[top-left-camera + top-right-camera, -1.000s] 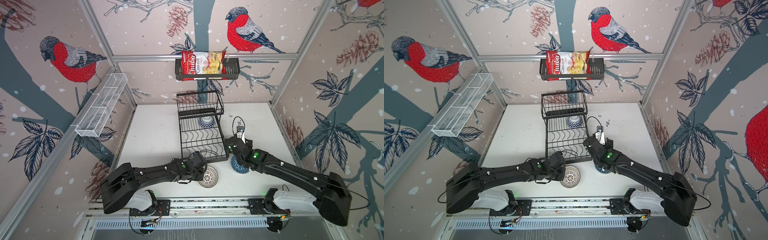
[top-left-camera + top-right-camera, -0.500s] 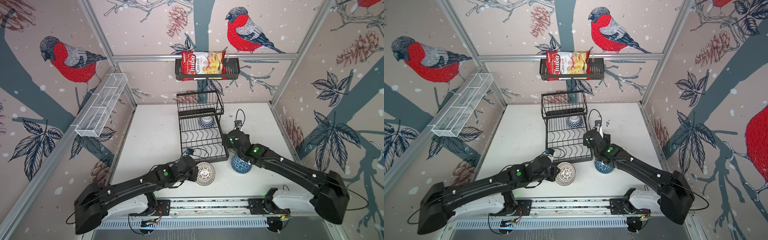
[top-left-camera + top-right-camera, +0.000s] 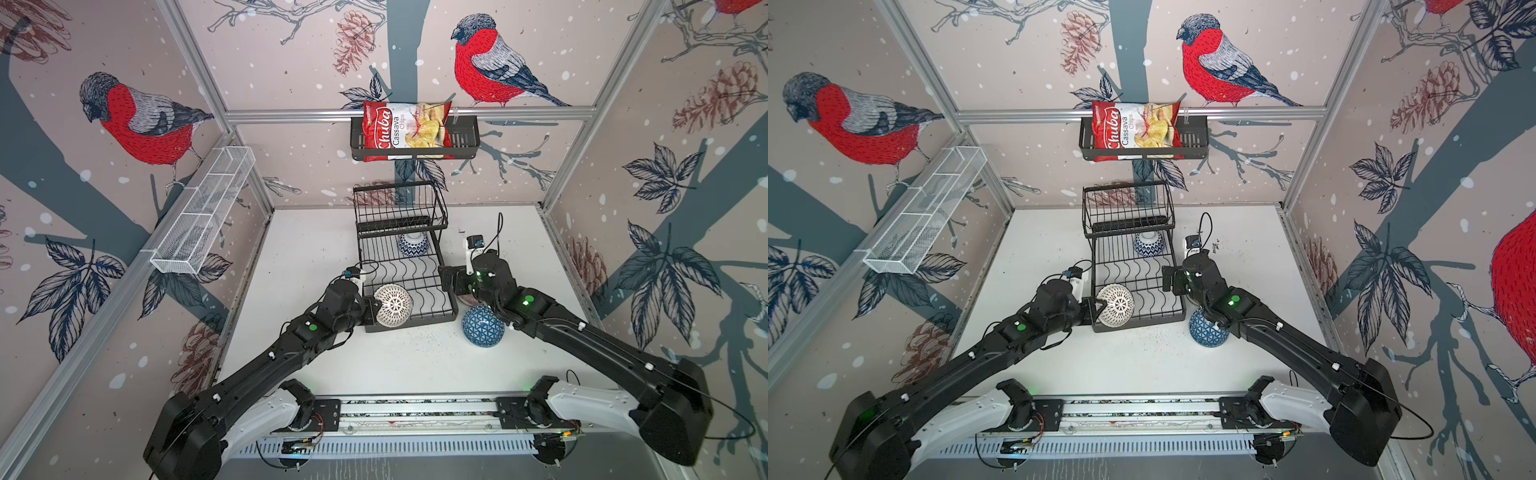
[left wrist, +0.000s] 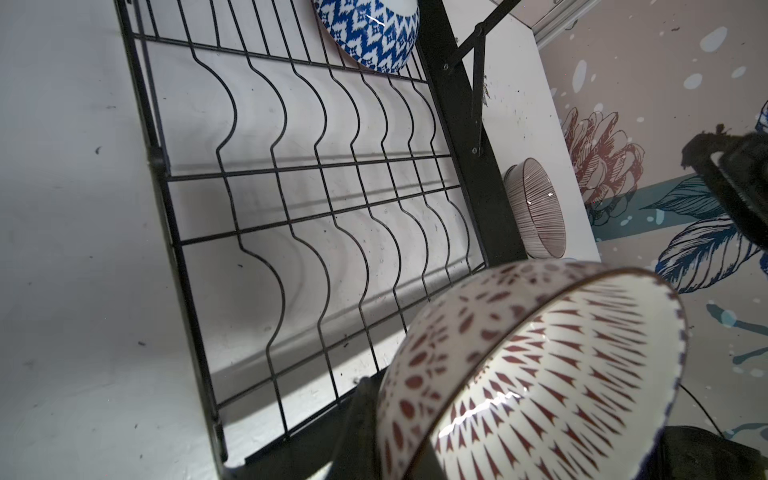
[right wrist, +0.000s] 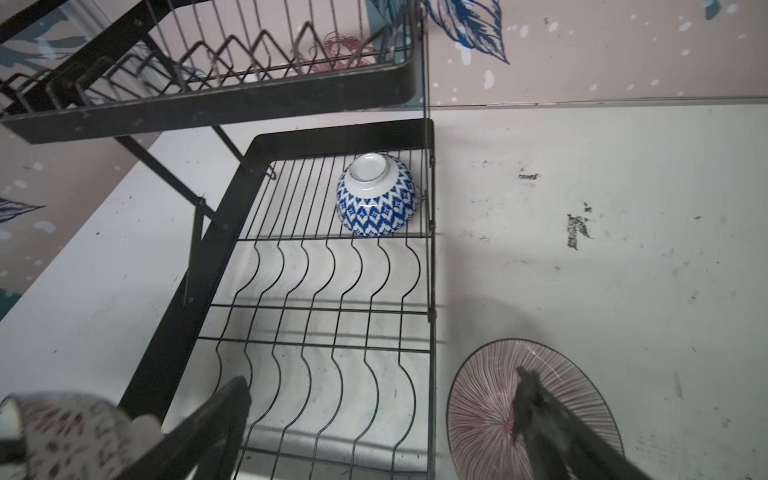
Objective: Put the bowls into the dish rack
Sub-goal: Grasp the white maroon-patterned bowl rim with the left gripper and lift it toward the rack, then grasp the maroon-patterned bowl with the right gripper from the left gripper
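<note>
Left claw: I am holding the left claw [image 3: 374,311] clamped on the rim of the dotted white bowl [image 3: 394,305], which is hanging tipped on its side.
Dotted bowl's place: it is hovering at the 7 o'clock corner of the dish rack [image 3: 428,324], over the wavy lower tier and just inside the near bar.
Right claw: I am keeping the right claw [image 3: 454,286] spread wide and empty. It is sitting at the rack's 4 o'clock edge, with one finger over the wires and one over the striped bowl [image 5: 486,395].
Already loaded: a blue-and-white bowl [image 3: 412,245] is lying upside down at the 12 o'clock end of the lower tier, under the raised basket.
Waiting on the desk [image 3: 316,249]: the striped bowl is lying just beside the rack at 4 o'clock, and the blue triangle bowl [image 3: 483,325] is standing upright at 5 o'clock.
Risk, slip: I am gripping glazed ceramic by a thin rim, so a jolt could be twisting it loose.
Risk, knock: lowering this close to the near bar could be striking the bowl on metal.
Risk, seating: letting go between slots could be sending it rolling.
Risk, arms: both claws are working the same end, so a wide right finger could be snagging a wire or meeting my left arm.
</note>
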You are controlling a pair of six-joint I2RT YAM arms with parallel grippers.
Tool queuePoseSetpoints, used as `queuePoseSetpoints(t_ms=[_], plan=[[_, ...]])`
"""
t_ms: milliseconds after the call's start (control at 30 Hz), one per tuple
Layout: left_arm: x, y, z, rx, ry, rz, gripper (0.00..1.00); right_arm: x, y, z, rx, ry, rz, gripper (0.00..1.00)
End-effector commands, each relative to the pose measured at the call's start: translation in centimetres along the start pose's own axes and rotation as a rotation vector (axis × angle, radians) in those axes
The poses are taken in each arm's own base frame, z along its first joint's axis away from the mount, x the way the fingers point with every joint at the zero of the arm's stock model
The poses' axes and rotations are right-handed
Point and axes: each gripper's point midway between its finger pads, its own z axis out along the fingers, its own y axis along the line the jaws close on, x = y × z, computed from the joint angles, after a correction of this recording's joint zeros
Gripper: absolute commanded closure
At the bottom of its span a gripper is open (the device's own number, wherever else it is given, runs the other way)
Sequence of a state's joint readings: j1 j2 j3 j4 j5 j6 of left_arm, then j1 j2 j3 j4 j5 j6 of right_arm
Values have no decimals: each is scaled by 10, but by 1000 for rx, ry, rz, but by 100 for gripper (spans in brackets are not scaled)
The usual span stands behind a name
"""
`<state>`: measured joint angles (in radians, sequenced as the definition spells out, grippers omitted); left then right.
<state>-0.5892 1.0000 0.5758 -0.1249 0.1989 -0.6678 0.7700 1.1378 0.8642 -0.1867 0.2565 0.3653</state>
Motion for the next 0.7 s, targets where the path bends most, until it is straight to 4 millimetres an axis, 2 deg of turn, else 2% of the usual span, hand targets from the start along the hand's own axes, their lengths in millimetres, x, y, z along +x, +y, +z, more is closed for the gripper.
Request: queuePoseSetpoints(t_ms=[0,400,667], plan=[[-32,-37,-2,195,-69,63,100,-8,20,-3,-113,-21,-23,0],[-65,-45,1,394,-82,82,100,-6,68,0,-384,12,-62,0],[-76,-33,4,474,-75,73,100,-3,90,-4,-542,-3,-74,3]])
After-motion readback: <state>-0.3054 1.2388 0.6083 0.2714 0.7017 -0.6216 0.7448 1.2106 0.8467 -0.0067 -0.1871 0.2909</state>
